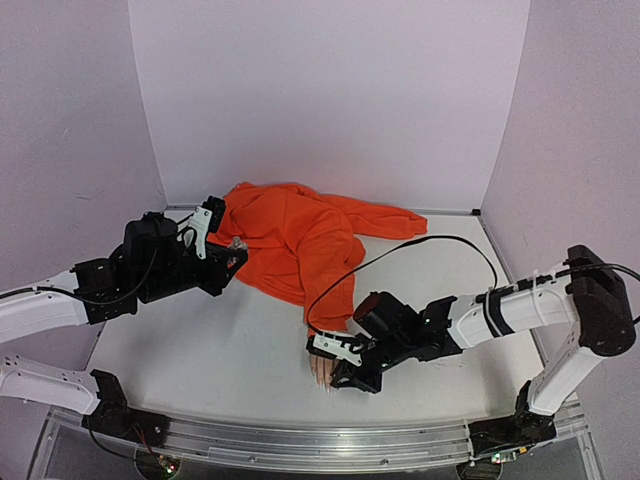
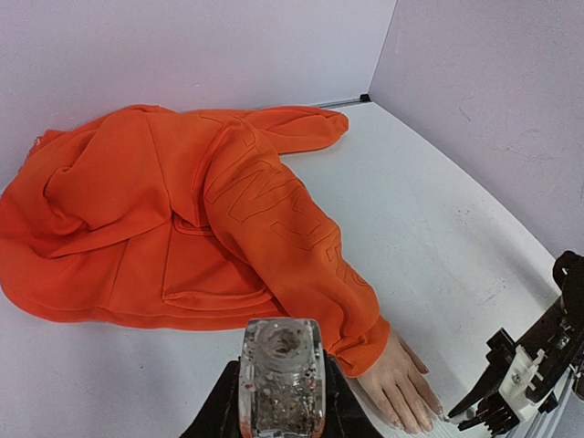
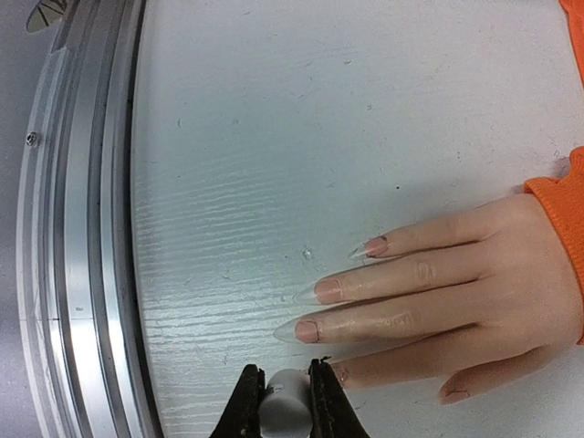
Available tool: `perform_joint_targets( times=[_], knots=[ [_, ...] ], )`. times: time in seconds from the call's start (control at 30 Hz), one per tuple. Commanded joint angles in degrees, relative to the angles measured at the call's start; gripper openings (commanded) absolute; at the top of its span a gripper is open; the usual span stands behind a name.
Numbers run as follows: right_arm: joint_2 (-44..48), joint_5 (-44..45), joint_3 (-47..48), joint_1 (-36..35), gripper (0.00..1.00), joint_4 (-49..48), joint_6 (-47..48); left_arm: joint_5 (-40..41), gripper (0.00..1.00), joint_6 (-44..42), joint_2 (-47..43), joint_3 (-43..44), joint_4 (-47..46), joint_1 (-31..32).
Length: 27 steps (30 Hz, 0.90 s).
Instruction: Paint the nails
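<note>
Since the hand [image 3: 474, 292] lies palm down on the tabletop [image 3: 274, 137] near its front edge, with nothing visibly pinning it or its orange sleeve [image 3: 566, 192], we judge a sideways push could slide it and smear polish onto skin. The nails [image 3: 319, 290] are narrow and pointed, so a slight tilt would overshoot. Left end effector [image 2: 281, 424]: closed on a clear bottle [image 2: 281, 365], well apart from the hand. Right end effector [image 3: 286, 392]: clamped on a small pale cap [image 3: 285, 415], just beside the fingertips; we cannot see a brush.
</note>
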<state>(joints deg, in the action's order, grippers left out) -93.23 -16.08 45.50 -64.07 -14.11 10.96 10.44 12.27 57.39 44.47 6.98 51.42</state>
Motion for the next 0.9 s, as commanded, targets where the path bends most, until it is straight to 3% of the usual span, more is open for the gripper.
perform_joint_targets(
  times=[0.0,0.33,0.87],
  knots=[
    [3.5,-0.8,1.4,-0.4,0.00,1.7,-0.9,-0.3,0.00,0.2,-1.4,0.2,-3.5,-0.3],
    [4.7,5.5,0.2,-0.4,0.00,0.3,-0.6,-0.5,0.00,0.1,-1.2,0.6,-3.5,-0.3],
    [1.7,4.6,1.1,-0.4,0.00,0.3,-0.1,-0.5,0.00,-0.1,-0.5,1.0,-3.5,-0.3]
  ],
)
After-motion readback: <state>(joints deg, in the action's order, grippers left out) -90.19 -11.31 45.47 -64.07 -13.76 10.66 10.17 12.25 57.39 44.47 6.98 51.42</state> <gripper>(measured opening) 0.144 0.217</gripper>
